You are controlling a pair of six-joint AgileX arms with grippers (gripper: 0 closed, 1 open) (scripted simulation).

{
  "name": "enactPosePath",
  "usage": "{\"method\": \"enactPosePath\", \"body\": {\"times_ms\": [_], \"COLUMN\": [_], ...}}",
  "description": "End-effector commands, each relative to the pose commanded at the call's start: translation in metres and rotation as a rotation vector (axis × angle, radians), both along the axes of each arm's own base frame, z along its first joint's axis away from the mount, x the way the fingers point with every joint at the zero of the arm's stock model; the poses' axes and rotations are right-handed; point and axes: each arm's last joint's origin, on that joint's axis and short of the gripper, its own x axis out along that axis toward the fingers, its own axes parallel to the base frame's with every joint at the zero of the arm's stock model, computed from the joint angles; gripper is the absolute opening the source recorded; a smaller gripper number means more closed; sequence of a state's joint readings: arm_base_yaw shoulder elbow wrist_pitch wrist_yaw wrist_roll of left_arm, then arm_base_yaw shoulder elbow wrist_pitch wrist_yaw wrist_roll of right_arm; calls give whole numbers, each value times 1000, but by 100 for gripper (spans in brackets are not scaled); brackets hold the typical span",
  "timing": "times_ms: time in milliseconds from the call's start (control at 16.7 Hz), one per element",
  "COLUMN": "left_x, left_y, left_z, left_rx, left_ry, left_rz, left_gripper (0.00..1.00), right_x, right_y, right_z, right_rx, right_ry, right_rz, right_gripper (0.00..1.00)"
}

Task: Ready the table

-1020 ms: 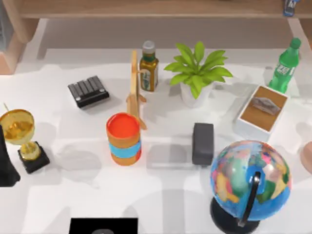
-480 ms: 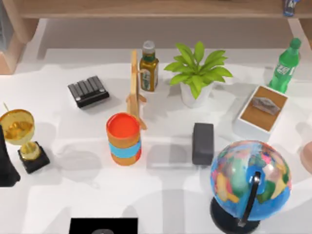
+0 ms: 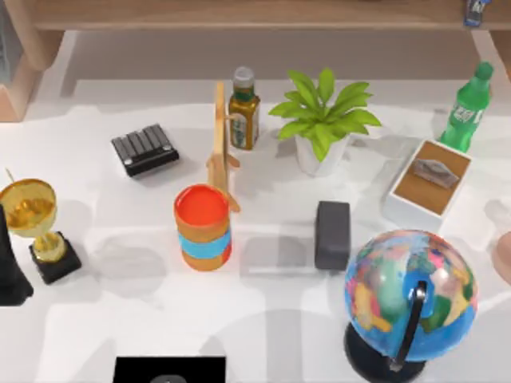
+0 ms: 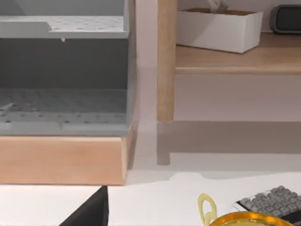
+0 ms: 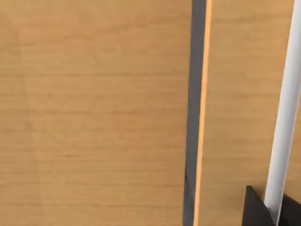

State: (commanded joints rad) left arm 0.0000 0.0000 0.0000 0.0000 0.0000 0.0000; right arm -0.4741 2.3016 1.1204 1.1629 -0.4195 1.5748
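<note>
The white table [image 3: 263,319] spreads across the top view and carries many objects. A dark upright shape [image 3: 11,267] stands at its left edge beside a gold trophy [image 3: 33,219]. The left wrist view looks across the table at the wooden shelf unit [image 4: 165,61], with the trophy's rim [image 4: 244,219] low in the picture and a dark piece of my left gripper [image 4: 89,214] at its border. In the right wrist view a dark piece of my right gripper [image 5: 263,209] shows against pale wood panels [image 5: 94,113].
On the table stand an orange and blue cup [image 3: 204,227], a wooden rack [image 3: 220,148], an oil bottle [image 3: 243,112], a potted plant [image 3: 322,124], a grey block [image 3: 332,234], a globe [image 3: 409,299], a tissue box [image 3: 429,182], a green bottle [image 3: 466,112] and a black keypad [image 3: 144,149].
The objects have stayed where they were. Only the faint shadow on the table left of the orange cup has shifted slightly.
</note>
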Motion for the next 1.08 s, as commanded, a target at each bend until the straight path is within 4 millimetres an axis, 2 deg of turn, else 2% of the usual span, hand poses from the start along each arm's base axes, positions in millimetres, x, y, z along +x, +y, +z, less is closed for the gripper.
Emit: {"method": "enactPosePath", "body": {"times_ms": [240, 480, 1080], "left_x": [0, 0, 0], "left_y": [0, 0, 0], "left_z": [0, 0, 0], "left_rx": [0, 0, 0], "left_ry": [0, 0, 0], "left_rz": [0, 0, 0], "left_gripper": [100, 100, 100], "right_x": [27, 28, 28], "right_y": [2, 3, 3], "right_z": [1, 0, 0], "right_rx": [-2, -2, -2], "right_ry": [2, 3, 3], "right_rz": [4, 5, 5], "right_gripper": [0, 0, 75]}}
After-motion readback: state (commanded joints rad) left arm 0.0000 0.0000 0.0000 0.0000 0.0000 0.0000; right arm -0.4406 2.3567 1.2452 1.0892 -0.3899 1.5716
